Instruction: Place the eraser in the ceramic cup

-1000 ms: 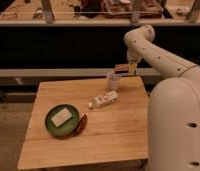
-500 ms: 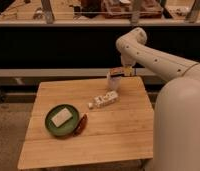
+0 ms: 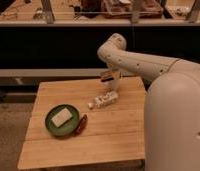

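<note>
My gripper hangs well above the far edge of the wooden table, just behind the white carton. It is shut on the eraser, a small dark block with an orange-red band that shows between the fingers. The ceramic cup stands at this spot and is still partly visible below the gripper and eraser, but I cannot tell whether they touch it.
A white boxy carton lies just in front of the gripper. A green round plate with a pale white slab sits front left, with a dark red-brown stick beside it. My white body fills the right side.
The arm has swung left, bringing the gripper with the eraser from right of the cup to over it. The cup is now partly covered from view.
</note>
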{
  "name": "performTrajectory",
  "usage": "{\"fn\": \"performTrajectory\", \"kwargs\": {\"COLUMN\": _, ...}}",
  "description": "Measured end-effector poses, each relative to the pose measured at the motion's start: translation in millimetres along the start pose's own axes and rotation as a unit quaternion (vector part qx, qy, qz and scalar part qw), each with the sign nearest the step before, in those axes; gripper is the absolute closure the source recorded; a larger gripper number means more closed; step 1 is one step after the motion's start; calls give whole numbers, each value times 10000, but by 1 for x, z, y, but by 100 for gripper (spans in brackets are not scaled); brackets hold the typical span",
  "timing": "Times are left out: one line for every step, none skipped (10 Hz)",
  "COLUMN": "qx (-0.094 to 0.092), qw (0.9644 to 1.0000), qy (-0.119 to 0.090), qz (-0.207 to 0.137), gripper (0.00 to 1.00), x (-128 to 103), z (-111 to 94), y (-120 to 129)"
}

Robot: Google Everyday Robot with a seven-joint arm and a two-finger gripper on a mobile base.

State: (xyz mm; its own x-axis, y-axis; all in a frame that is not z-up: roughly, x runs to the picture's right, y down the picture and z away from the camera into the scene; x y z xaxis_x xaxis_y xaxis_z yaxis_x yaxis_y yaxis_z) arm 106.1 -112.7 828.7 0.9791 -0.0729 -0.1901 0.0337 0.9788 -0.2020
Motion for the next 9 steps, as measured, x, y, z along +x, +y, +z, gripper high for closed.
{"fn": "performTrajectory", "kwargs": {"qx": 23, "qw": 10000, "qy": 53, "qz": -59, "gripper": 100, "x": -1, "z": -1, "y": 1}}
{"fn": "performTrajectory", "kwargs": {"qx": -14, "qw": 10000, "qy": -7, "qz": 19, "gripper": 100, "x": 0, "z": 0, "y": 0}}
{"fn": "performTrajectory", "kwargs": {"qx": -153, "qw": 9994, "qy": -222, "qz": 200, "gripper": 100, "x": 5, "z": 2, "y": -7}}
{"fn": "performTrajectory", "kwargs": {"qx": -326, "qw": 9978, "qy": -427, "qz": 401, "gripper": 100, "x": 16, "z": 6, "y": -15}}
{"fn": "performTrajectory", "kwargs": {"qx": -516, "qw": 9945, "qy": -649, "qz": 635, "gripper": 100, "x": 31, "z": 13, "y": -25}}
{"fn": "performTrajectory", "kwargs": {"qx": -599, "qw": 9928, "qy": -744, "qz": 727, "gripper": 100, "x": 37, "z": 17, "y": -31}}
{"fn": "performTrajectory", "kwargs": {"qx": -683, "qw": 9916, "qy": -795, "qz": 754, "gripper": 100, "x": 36, "z": 20, "y": -36}}
{"fn": "performTrajectory", "kwargs": {"qx": -793, "qw": 9913, "qy": -780, "qz": 704, "gripper": 100, "x": 31, "z": 30, "y": -44}}
{"fn": "performTrajectory", "kwargs": {"qx": -842, "qw": 9919, "qy": -707, "qz": 641, "gripper": 100, "x": 27, "z": 35, "y": -44}}
